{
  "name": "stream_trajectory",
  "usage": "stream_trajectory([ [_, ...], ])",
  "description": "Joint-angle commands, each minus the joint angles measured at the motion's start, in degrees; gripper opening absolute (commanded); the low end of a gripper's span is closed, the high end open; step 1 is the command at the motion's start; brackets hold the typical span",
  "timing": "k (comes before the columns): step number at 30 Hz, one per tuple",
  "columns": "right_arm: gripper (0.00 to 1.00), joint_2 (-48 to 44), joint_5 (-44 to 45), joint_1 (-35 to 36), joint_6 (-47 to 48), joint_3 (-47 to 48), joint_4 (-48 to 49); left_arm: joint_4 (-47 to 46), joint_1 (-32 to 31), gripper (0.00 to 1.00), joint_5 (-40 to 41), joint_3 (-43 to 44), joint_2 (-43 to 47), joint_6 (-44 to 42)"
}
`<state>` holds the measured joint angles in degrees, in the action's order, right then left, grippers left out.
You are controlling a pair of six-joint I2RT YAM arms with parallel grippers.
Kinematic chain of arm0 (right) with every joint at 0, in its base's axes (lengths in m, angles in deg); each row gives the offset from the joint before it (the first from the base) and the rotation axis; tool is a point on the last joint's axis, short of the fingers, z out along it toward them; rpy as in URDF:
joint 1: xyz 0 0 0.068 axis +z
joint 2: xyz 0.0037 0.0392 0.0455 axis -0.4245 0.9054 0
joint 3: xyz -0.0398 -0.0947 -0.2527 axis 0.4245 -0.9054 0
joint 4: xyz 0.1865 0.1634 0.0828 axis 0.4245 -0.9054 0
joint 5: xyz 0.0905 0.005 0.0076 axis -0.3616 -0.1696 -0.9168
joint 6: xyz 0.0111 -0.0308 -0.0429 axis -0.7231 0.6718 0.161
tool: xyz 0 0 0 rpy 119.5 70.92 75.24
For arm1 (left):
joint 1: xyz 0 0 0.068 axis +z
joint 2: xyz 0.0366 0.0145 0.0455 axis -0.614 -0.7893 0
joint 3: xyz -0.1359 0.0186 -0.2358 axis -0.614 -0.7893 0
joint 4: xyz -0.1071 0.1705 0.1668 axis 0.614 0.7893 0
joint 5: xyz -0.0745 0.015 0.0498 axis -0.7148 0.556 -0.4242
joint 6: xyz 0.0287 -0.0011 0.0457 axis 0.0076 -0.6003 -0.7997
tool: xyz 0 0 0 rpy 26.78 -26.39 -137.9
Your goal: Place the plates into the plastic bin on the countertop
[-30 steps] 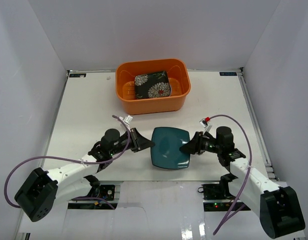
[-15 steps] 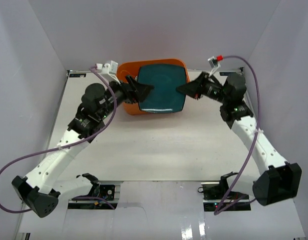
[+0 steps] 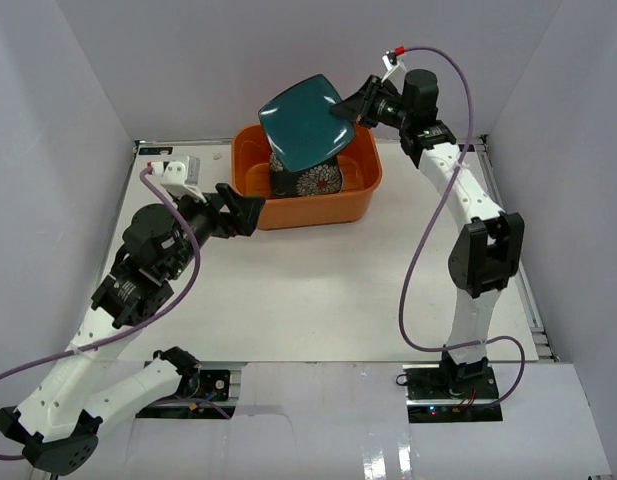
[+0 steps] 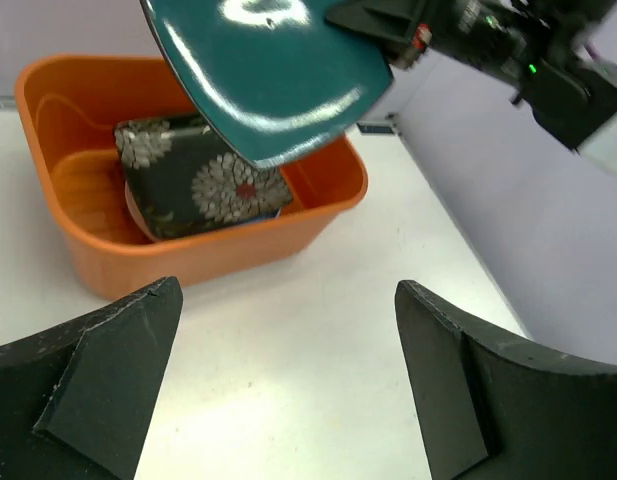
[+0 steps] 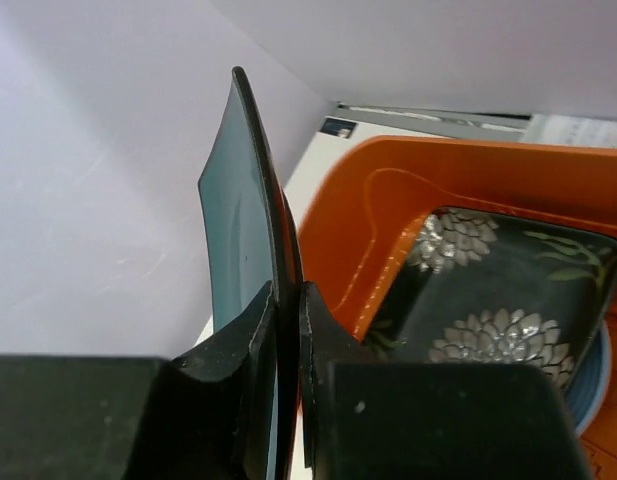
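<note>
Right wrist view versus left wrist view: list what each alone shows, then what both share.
Right wrist only: the teal plate edge-on, its rim squeezed in the right gripper. Left wrist only: that plate's glossy face, the open, empty left gripper, bare countertop before the orange bin. Both: the right gripper holding the plate tilted above the bin, the flowered plate lying inside.

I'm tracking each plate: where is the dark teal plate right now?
In the top view's far centre, the dark teal plate hangs tilted over the orange bin, above the black floral plate inside it, pinched at one edge by the right gripper.
</note>
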<state>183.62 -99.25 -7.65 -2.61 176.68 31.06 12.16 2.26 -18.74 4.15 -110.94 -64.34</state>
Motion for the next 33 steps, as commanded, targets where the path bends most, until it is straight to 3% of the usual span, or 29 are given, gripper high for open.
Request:
stream_trajectory([
  [1,0.08,4.0,2.2,-0.2,-4.2,9.3,2.9,3.6,-0.2,0.98,-0.4,-2.6,4.0,-0.1],
  [11,0.08,12.2,5.6,0.1,-10.8,12.6,7.7,5.8,-0.2,0.98,0.2,-4.9,4.5,-0.7],
  [33,0.08,14.5,11.6,2.5,-6.0,-1.7,10.2,4.6,-0.2,0.98,-3.1,-9.2,3.8,-0.3],
])
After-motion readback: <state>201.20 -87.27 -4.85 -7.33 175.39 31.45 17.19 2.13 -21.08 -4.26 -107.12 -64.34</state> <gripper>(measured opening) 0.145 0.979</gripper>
